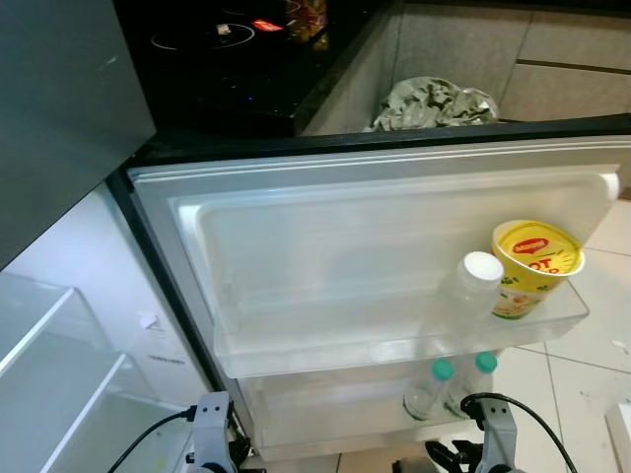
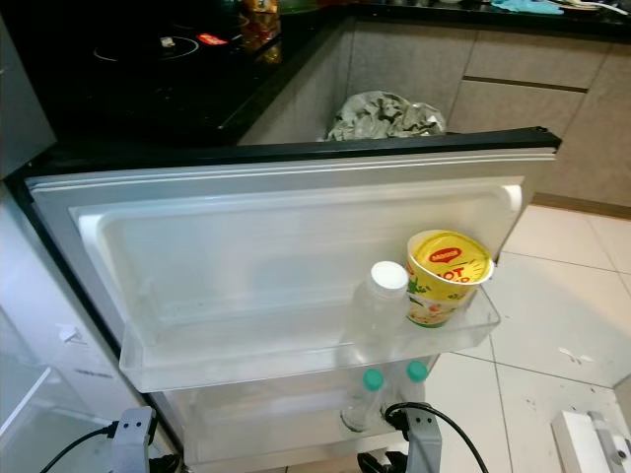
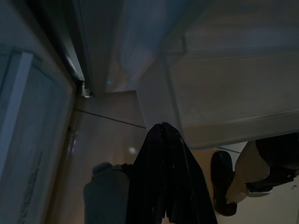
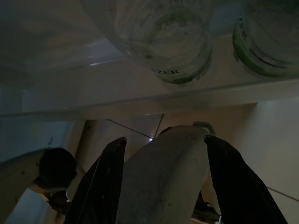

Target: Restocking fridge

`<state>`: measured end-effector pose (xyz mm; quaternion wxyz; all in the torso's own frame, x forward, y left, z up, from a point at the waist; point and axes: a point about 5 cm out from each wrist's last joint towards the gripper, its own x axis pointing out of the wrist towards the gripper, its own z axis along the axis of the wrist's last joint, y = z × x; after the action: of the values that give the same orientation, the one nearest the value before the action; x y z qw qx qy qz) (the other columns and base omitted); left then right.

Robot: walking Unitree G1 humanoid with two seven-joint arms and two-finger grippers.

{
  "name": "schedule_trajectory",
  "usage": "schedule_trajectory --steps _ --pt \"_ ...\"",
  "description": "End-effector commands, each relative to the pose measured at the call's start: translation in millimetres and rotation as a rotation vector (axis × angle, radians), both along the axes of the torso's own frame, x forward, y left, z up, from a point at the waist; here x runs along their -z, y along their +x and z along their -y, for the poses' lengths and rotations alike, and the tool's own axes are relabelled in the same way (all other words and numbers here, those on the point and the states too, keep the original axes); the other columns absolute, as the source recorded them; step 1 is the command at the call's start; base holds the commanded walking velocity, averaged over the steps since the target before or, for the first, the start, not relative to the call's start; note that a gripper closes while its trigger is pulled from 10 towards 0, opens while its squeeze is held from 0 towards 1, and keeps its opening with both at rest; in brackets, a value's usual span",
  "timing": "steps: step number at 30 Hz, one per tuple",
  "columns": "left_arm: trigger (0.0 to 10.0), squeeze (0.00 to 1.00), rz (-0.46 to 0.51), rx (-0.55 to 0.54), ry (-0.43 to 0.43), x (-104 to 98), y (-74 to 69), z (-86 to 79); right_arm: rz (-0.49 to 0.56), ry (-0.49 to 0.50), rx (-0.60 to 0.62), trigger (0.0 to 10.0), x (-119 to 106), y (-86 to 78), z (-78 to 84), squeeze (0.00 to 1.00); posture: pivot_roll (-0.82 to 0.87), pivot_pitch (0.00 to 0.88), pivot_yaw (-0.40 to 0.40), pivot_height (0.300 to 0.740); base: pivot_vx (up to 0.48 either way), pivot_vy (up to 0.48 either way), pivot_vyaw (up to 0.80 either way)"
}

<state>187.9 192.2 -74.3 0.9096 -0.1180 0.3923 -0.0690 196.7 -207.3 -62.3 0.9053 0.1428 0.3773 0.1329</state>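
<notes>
right gripper: fingers spread wide, nothing between them; hangs low under the door's lower shelf, aimed at the bottle bases.
left gripper: fingers pressed together, empty; low by the door hinge, idle.
green-cap bottles: two, upright, side by side in the lower door shelf.
white-cap bottle: upright in the upper door shelf, just beside the yellow noodle cup.
fridge door: swung wide open; inner compartment shelves bare at far left.
risk: raising the right arm from below could knock the lower shelf and topple the bottles; my judgement.
risk 2: cup sits at the shelf's outer end; a door bump could tip it.
wrist extra: right wrist view shows bottle bottoms through the clear shelf; head views show caps, cup, a crumpled cloth beyond.
</notes>
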Motion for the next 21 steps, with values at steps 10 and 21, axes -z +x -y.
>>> schedule_trajectory --steps 10,21 --pt "10.0 0.00 -0.035 0.001 0.025 3.8 -8.2 -5.1 -0.014 0.014 0.010 10.0 2.5 -5.0 1.0 0.00 -0.06 0.010 -0.018 0.664 0.000 0.000 0.00" --pt "10.0 0.00 -0.040 0.001 0.026 4.4 -8.7 -3.8 0.027 0.069 0.007 10.0 -1.2 -2.7 0.9 0.00 -0.06 0.008 -0.018 0.688 -0.218 0.000 0.00"
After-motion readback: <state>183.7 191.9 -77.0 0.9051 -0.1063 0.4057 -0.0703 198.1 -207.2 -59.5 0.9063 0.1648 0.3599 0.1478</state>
